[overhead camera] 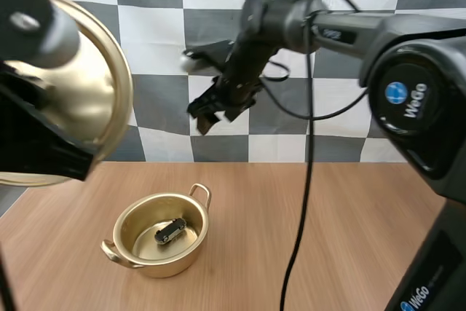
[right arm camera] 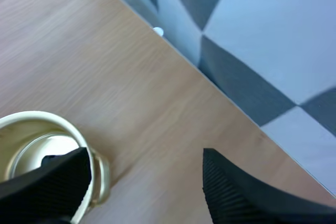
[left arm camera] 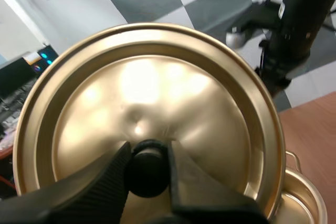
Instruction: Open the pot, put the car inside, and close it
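Knob-pinched in the left fingers (left arm camera: 100, 182), the tilted lid (left arm camera: 157, 93) could seat crooked on the pot (overhead camera: 162, 264); right fingers (right arm camera: 241, 192) gape.

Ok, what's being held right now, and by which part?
The left jaws pinch the lid by its black knob; the right jaws stand open, holding nothing.

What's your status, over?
Left gripper shut on lid knob, held high. Right gripper open above table. Car inside open pot. Nothing blocking.
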`<state>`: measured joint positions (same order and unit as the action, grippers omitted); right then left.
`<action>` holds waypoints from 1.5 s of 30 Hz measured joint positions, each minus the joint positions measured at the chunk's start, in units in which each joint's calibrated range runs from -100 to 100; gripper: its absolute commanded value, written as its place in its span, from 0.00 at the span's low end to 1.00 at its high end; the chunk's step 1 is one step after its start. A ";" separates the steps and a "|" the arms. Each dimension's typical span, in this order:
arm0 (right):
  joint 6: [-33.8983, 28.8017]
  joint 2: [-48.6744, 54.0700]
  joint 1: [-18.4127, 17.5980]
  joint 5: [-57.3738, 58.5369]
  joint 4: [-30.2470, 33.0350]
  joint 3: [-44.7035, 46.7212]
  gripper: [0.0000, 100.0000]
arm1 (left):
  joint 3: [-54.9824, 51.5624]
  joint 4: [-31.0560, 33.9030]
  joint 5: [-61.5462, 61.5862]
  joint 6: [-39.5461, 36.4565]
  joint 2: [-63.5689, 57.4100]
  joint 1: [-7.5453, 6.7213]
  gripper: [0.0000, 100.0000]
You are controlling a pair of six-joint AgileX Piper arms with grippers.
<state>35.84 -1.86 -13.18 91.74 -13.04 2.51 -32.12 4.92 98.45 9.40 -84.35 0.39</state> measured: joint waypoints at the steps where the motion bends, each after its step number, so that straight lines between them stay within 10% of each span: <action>1: 0.00 1.53 1.20 0.48 -0.24 0.00 1.00 | -1.32 -0.36 -1.74 0.00 0.83 0.00 0.00; 14: 1.08 25.97 13.98 6.45 -0.85 0.00 1.00 | -20.37 -4.92 -29.28 1.91 20.20 0.00 0.00; 26: 1.08 46.00 14.14 8.26 -2.09 0.00 1.00 | -25.28 -12.13 -30.44 5.33 39.44 0.00 0.00; 45: -0.49 47.29 14.14 8.26 -2.09 0.00 1.00 | -25.28 -15.30 -21.29 7.10 48.15 0.00 0.00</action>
<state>35.34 45.44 0.96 100.00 -15.13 2.51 -57.40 -10.38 77.16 16.50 -36.20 0.39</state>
